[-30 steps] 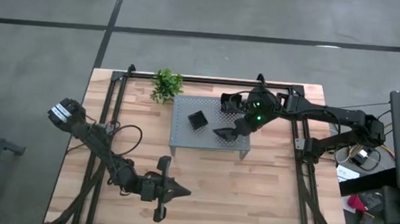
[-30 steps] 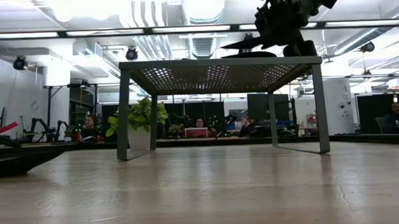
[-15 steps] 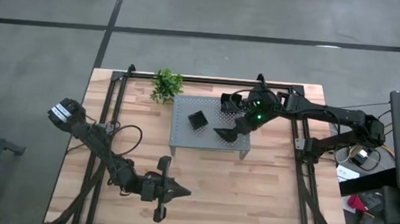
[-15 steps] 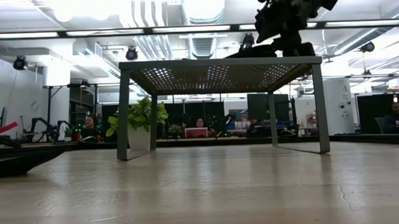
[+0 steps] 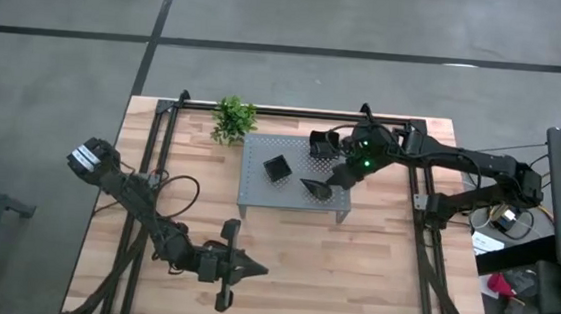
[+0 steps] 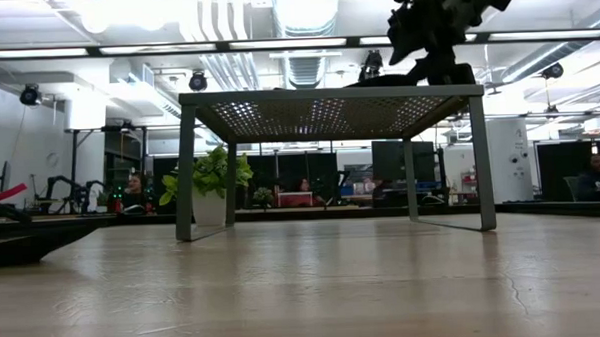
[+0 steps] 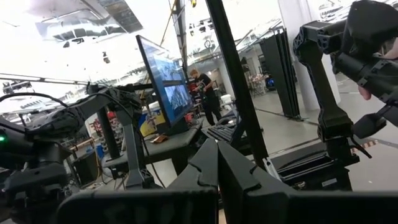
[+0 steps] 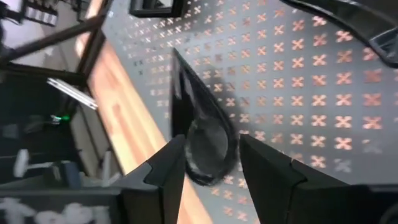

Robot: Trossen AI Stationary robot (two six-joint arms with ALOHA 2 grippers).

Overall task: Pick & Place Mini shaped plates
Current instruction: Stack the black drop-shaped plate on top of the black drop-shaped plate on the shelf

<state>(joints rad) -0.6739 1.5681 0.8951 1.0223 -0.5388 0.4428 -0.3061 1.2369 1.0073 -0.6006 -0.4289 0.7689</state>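
Observation:
A grey perforated stand [image 5: 292, 200] stands mid-table. Three glossy black mini plates lie on its top: a square one [image 5: 278, 168], another [image 5: 323, 143] at the far side, and a teardrop-shaped one [image 5: 312, 188] [image 8: 200, 121] near the stand's front edge. The teardrop plate rests flat on its underside. My right gripper [image 5: 325, 186] [image 8: 212, 144] slants down over it, open, with its fingers on either side of the plate's round end. My left gripper [image 5: 255, 269] [image 7: 217, 167] waits shut near the table's front edge, with nothing in it.
A small green potted plant [image 5: 233, 119] stands on the table by the stand's far left corner. Black frame rails [image 5: 160, 158] run along the table's left, right and far sides. In the low view, people sit in the room beyond the table.
My right gripper has opened and let go of the teardrop plate. A second ago the plate hung tilted a little above the stand. It now lies flat on the stand's top. The gripper has stayed over it.

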